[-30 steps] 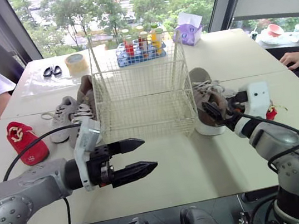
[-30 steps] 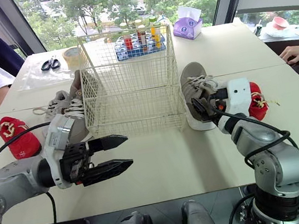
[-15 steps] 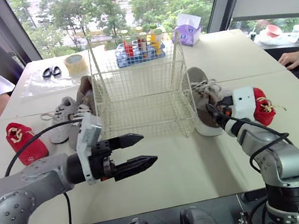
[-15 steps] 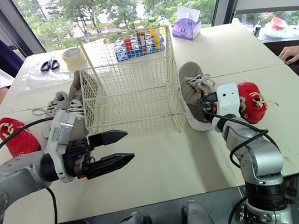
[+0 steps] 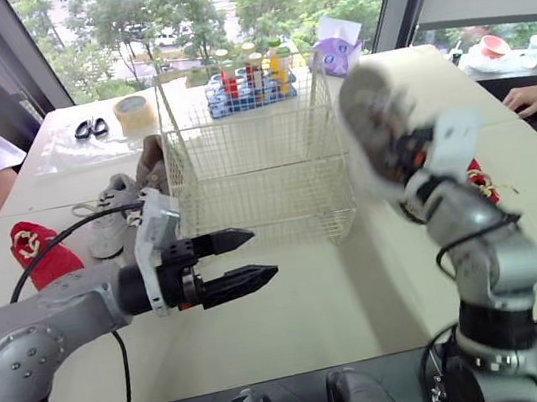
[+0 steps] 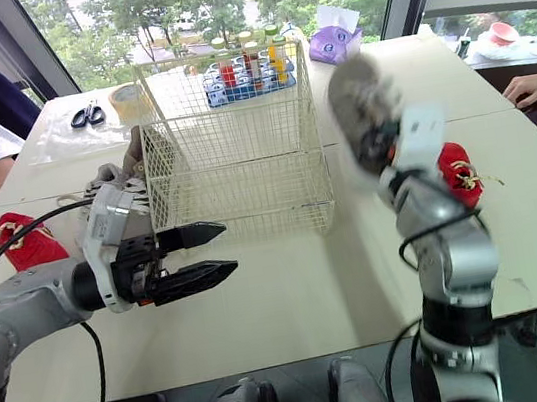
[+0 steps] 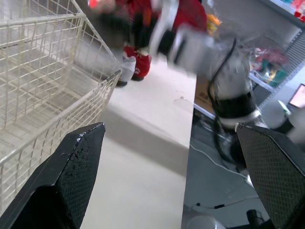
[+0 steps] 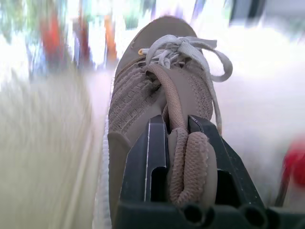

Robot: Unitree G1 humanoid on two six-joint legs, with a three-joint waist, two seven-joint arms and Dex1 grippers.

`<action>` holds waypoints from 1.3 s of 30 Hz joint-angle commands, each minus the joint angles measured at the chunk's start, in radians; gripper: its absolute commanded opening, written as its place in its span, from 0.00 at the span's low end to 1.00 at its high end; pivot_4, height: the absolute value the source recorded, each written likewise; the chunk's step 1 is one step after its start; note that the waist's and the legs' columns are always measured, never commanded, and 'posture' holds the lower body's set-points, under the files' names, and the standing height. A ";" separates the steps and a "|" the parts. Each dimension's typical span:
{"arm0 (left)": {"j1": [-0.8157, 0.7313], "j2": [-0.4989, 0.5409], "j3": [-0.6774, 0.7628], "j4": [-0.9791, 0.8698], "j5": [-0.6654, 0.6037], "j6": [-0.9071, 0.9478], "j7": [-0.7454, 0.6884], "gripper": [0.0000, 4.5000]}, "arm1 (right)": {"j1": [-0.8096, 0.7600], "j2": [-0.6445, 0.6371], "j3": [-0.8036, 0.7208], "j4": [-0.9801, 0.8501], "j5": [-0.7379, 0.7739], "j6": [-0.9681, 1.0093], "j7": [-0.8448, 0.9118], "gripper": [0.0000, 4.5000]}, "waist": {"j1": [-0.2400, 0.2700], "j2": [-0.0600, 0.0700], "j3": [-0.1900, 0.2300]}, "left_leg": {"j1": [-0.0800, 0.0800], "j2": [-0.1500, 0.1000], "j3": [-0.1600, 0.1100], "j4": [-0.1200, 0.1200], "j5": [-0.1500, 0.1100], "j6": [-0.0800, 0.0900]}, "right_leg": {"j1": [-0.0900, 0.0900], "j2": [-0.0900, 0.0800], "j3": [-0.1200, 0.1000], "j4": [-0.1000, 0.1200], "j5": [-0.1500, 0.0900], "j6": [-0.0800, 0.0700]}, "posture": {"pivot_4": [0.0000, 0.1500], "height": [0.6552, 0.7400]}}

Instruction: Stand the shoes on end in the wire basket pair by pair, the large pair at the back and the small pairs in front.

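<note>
While my right forearm is reaching forward, close to level, my right gripper (image 8: 177,125) is clamping its black fingers on the padded collar of the large taupe lace-up fabric sneaker (image 5: 370,120). I am holding it in the air above the pale table (image 5: 314,305), just beside the right wall of the cream wire basket (image 5: 257,193), toe pointing forward. My left arm is reaching forward and low, with the left gripper (image 5: 262,252) hovering before the basket, fingers spread apart. Grey sneakers (image 5: 112,199) are lying left of the basket.
</note>
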 commanded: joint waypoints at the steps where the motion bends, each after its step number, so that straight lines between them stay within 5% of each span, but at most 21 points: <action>1: -0.052 0.011 0.026 0.041 -0.032 0.002 -0.039 1.00 | -0.127 -0.079 -0.038 -0.091 -0.022 -0.039 -0.015 0.04 | 0.003 0.000 0.000 | -0.001 -0.001 0.000 0.000 0.003 -0.005 | -0.002 0.000 -0.001 0.003 0.000 0.001 | 1.00 1.00; 4: -0.134 -0.004 0.075 0.160 -0.101 -0.002 -0.009 1.00 | -0.228 -0.205 -0.025 -0.052 -0.050 -0.086 0.048 0.04 | 0.001 -0.001 -0.001 | -0.001 -0.001 -0.001 -0.001 0.003 -0.006 | -0.002 0.000 -0.002 0.004 -0.002 0.004 | 1.00 1.00; 9: -0.398 -0.008 0.191 0.520 -0.098 -0.045 0.044 1.00 | -0.462 -0.421 0.060 0.171 0.067 -0.312 0.483 0.04 | -0.009 -0.001 0.001 | -0.001 -0.003 0.000 0.002 -0.001 0.002 | -0.001 -0.001 -0.001 0.002 -0.001 0.003 | 1.00 1.00; 19: -0.684 0.180 0.202 0.938 0.152 -0.055 -0.248 1.00 | -0.576 -0.556 0.241 0.351 0.140 -0.578 1.081 0.04 | -0.024 -0.007 0.003 | -0.001 0.000 0.002 0.001 -0.001 0.001 | -0.001 -0.002 -0.001 0.004 -0.002 0.005 | 1.00 1.00; 24: -0.760 0.218 0.162 0.987 0.247 -0.022 -0.386 1.00 | -0.622 -0.533 0.272 0.497 0.104 -0.751 1.191 0.04 | -0.005 -0.008 0.003 | -0.001 -0.001 0.004 0.002 0.000 0.000 | -0.001 -0.003 -0.001 0.001 -0.002 0.006 | 1.00 1.00; 35: -0.904 0.110 0.023 1.052 0.429 0.019 -0.548 1.00 | -0.615 -0.473 0.321 0.513 0.058 -0.852 1.229 0.04 | -0.002 -0.008 0.004 | -0.001 -0.001 0.006 0.003 0.002 -0.003 | -0.002 -0.003 -0.001 0.008 -0.002 0.006 | 1.00 1.00; 39: -0.916 0.101 0.000 1.078 0.484 0.020 -0.611 0.71 | -0.615 -0.465 0.322 0.508 0.053 -0.855 1.227 0.04 | -0.004 -0.008 0.004 | -0.001 -0.001 0.007 0.003 0.002 -0.004 | -0.003 -0.003 -0.001 0.008 -0.002 0.006 | 1.00 1.00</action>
